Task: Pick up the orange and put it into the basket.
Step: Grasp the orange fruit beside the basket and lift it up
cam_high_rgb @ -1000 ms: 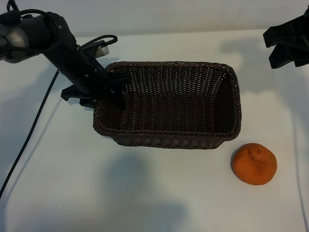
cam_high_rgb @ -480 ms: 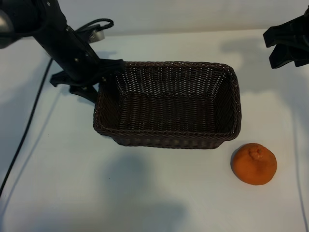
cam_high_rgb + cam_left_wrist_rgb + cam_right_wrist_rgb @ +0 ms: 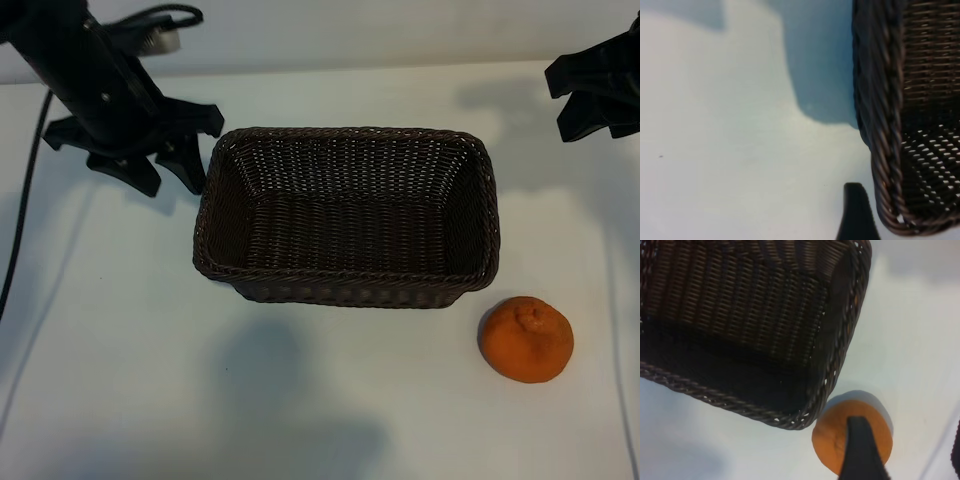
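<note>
White table (image 3: 120, 380) is filling the whole scene you are looking at, with soft shadows lying across it and a pale wall running along its far edge. Sitting near the middle of the exterior view is the basket (image 3: 345, 215), dark brown wicker, upright and holding nothing. Your orange (image 3: 526, 339) is resting on the table just beside the basket's near right corner, apart from it, with its stem bump facing up.

Your left gripper (image 3: 165, 172) is hanging above the table just off the basket's left end, pointing steeply down, its 2 fingers standing apart and gripping nothing. A black cable (image 3: 22, 225) is trailing from that arm across the table's left side. In the left wrist view you are seeing the basket's rim (image 3: 890, 125) close alongside bare table, and 1 dark fingertip (image 3: 856, 215) poking in just beside the rim, not touching it.

Your right gripper (image 3: 600, 95) is parked at the far right edge of the exterior view, well apart from the orange and above the table. Its fingers are also standing apart and holding nothing. In the right wrist view 1 dark finger (image 3: 860, 450) is crossing in front of the orange (image 3: 832, 440), which is lying just past the basket's corner (image 3: 805, 417).
</note>
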You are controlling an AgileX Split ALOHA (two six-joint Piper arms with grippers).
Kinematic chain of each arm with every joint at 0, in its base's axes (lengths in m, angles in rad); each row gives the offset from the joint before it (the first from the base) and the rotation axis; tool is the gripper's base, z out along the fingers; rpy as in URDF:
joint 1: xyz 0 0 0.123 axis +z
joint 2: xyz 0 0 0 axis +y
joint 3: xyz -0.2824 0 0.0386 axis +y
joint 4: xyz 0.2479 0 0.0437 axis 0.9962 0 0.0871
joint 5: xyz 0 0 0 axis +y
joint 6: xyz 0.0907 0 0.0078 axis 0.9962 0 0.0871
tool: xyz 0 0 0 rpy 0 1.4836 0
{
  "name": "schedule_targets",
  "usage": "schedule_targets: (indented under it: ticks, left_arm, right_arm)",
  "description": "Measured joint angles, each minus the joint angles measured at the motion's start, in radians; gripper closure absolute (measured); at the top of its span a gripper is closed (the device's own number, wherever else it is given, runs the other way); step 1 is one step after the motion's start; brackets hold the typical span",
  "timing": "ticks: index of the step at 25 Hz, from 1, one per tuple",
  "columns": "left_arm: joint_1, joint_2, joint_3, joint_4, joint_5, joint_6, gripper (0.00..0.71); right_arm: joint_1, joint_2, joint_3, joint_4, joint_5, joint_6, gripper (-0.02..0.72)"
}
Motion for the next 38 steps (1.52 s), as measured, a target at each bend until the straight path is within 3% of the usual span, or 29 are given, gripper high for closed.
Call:
schedule_targets:
  ticks: [15,24,32,38]
  left_arm:
    - [0.000,-0.193,0.000,0.007,0.001,0.051,0.189]
    - [0.000,-0.301,0.004,-0.087,0.001,0.068,0.189]
    - [0.000,-0.322,0.162,-0.091,0.001,0.116,0.189]
    - [0.000,-0.323,0.180,-0.091,0.001,0.137,0.189]
  right_arm:
    - [0.000,0.000,0.000,0.000,0.000,0.001,0.270]
    - [0.000,0.000,0.000,0.000,0.000,0.000,0.270]
    - [0.000,0.000,0.000,0.013,0.000,0.001,0.270]
    - [0.000,0.000,0.000,0.044,0.000,0.001,0.270]
